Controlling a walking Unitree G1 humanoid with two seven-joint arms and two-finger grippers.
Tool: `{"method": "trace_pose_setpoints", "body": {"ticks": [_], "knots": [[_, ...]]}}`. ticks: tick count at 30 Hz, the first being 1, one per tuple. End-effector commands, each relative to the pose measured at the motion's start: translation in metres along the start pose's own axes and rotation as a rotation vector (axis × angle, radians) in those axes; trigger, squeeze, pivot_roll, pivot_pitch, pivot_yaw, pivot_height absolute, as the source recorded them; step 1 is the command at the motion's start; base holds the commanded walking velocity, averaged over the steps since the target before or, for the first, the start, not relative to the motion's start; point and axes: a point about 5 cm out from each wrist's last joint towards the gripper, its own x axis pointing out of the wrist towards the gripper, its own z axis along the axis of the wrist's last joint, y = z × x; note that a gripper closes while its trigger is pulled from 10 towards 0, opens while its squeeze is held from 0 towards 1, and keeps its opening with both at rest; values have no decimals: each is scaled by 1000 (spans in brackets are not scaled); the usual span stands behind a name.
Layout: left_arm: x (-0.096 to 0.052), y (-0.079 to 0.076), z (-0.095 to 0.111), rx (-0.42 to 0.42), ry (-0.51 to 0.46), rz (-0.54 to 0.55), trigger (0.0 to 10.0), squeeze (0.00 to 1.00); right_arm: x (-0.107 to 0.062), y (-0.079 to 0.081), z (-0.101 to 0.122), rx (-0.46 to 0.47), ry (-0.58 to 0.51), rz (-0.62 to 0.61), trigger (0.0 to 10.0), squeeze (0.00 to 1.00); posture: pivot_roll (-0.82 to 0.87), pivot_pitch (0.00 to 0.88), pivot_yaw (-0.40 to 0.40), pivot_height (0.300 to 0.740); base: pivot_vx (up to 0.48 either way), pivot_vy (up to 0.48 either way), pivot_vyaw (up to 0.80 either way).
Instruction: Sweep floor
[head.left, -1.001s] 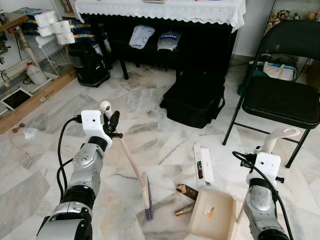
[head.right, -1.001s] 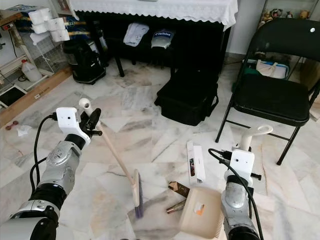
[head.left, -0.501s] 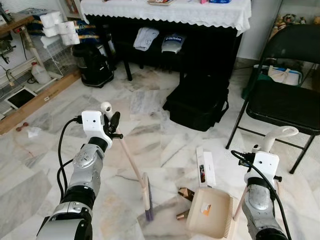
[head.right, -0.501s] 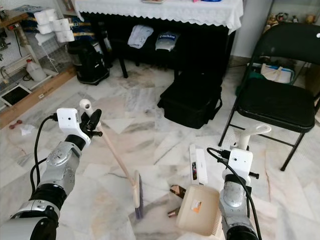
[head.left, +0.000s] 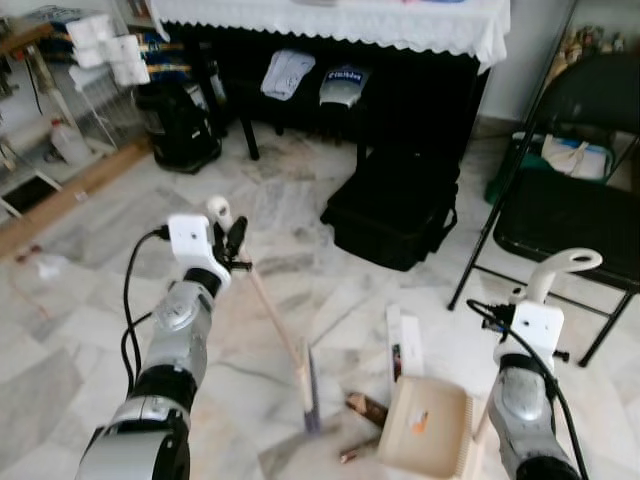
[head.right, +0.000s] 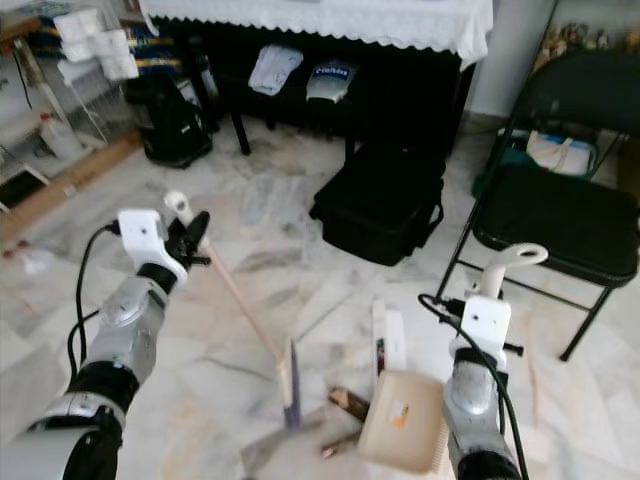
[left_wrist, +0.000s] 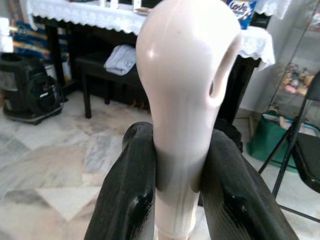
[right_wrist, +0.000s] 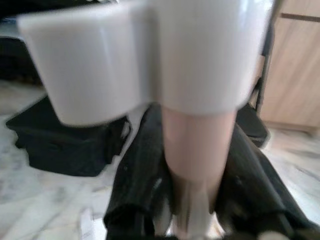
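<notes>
My left gripper (head.left: 228, 247) is shut on the cream handle (left_wrist: 182, 95) of a small broom (head.left: 283, 335). The broom slants down to its purple bristle head (head.left: 312, 392) on the marble floor. My right gripper (right_wrist: 192, 200) is shut on the handle (head.left: 553, 272) of a beige dustpan (head.left: 428, 438), which rests on the floor to the right of the broom head. Brown bits of litter (head.left: 364, 408) lie between the bristles and the pan's mouth. A flat white box (head.left: 404, 342) lies just beyond the pan.
A black bag (head.left: 395, 208) sits on the floor ahead, in front of a dark table with a lace cloth (head.left: 330, 18). A black folding chair (head.left: 570, 200) stands at the right. A black bin (head.left: 178, 125) and shelves (head.left: 60, 90) stand at the left.
The broom head has swept right toward the litter and dustpan. The camera has shifted slightly and the picture is now blurred.
</notes>
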Motion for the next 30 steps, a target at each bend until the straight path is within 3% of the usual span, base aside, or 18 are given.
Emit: {"method": "trace_pose_setpoints", "body": {"ticks": [1,17,30], "knots": [[3,3,10,34,-42,-6,10000,0,-1,2,1,19,-10,0,10000,0,30,94,89,740,0,0,0],[-1,4,8,29,-45,-7,10000,0,-5,2,0,18,-15,8,10000,0,27,116,88,740,0,0,0],[-7,4,3,33,-31,-14,10000,0,-24,-22,-19,-57,21,-19,10000,0,17,171,94,740,0,0,0]]}}
